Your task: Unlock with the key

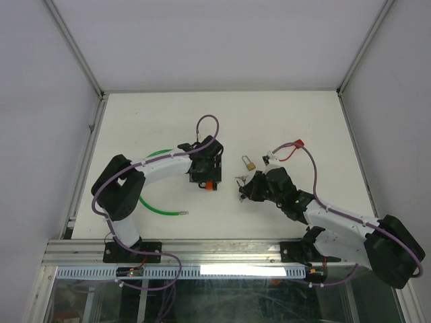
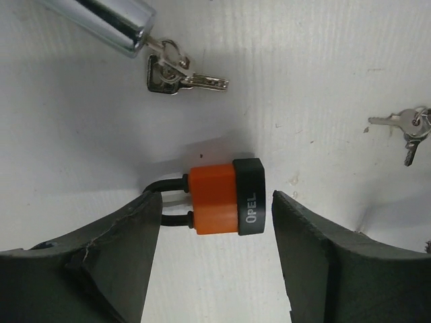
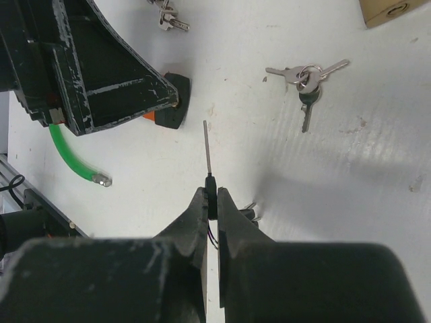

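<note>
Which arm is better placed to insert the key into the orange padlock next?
Right. The right gripper is shut on a key whose blade points toward the orange padlock. The left gripper stands open around that padlock, holding no key.

Matt orange plastic on padlock; shiny metal keys; matt white table.

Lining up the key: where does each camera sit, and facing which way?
Top external: overhead behind the robot, facing down at the white table; left arm, right arm show.
Left wrist: facing down; open left gripper straddles the orange, black-based padlock.
Right wrist: angled down; right gripper pinches a slim silver key.
Shared: both wrist views show that padlock.
</note>
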Controlling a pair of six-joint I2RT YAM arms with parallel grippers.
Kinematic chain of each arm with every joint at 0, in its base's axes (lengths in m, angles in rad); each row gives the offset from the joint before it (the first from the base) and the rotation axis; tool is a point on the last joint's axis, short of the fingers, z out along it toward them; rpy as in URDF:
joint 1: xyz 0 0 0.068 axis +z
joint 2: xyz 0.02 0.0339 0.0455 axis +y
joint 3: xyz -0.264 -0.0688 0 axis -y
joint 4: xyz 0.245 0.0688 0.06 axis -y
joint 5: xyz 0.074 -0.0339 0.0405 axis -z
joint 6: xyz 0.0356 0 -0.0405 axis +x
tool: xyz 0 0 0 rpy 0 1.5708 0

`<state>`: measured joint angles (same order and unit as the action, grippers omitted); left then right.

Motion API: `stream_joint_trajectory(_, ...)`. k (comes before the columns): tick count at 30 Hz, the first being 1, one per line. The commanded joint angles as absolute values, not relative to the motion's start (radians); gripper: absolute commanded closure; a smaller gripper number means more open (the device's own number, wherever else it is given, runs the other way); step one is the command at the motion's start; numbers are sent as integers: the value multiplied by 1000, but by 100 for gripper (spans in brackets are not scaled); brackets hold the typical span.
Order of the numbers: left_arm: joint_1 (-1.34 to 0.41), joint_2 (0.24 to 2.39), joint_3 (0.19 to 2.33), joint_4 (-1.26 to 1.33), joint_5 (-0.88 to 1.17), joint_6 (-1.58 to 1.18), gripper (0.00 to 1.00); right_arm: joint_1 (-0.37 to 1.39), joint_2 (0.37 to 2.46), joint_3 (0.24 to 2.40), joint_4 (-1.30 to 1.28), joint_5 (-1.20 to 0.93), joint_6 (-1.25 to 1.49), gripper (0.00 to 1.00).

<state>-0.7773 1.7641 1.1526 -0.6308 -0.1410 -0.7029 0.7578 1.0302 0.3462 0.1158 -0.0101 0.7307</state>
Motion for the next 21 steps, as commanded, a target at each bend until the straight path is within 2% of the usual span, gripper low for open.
stream_joint_trajectory(1, -806, 1786, 1217, -627, -143, -604, 33, 734, 1006, 342, 162, 5, 718, 100)
stream_joint_trajectory(6, -822, 1801, 1218, -656, -157, -567, 33, 727, 1008, 339, 172, -8, 718, 100)
stream_joint_trajectory(13, -823, 1733, 1164, -695, -249, -572, 26, 725, 1017, 334, 207, -31, 726, 100)
stream_joint_trajectory(17, -812, 1696, 1151, -695, -269, -594, 20, 724, 1026, 337, 211, -42, 727, 100)
stream_joint_trajectory(21, -813, 1637, 1148, -693, -257, -663, 7, 724, 1019, 334, 210, -43, 727, 100)
